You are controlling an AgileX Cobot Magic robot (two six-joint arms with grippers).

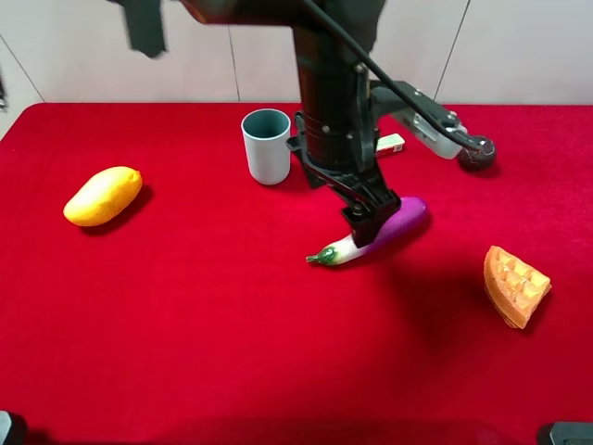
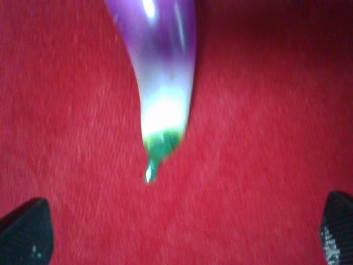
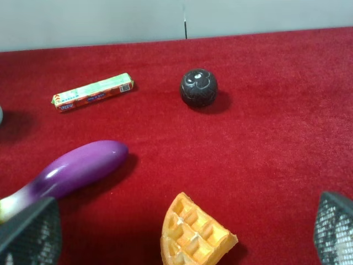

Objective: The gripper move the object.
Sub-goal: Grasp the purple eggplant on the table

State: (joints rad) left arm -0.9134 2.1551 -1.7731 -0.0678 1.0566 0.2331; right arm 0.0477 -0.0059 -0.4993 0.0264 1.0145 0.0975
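Hovering over the eggplant, the left jaws stand wide apart (the right jaws gape wide too).

bench: red cloth | centre: eggplant, lying flat, stem toward 8 o'clock | 9 o'clock: yellow mango | 12 o'clock: grey-blue cup, upright | 1 o'clock: small packet | 2 o'clock: dark ball | 4 o'clock: orange waffle wedge

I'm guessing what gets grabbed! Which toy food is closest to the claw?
The purple eggplant, just under the left gripper; mango and waffle lie far off.
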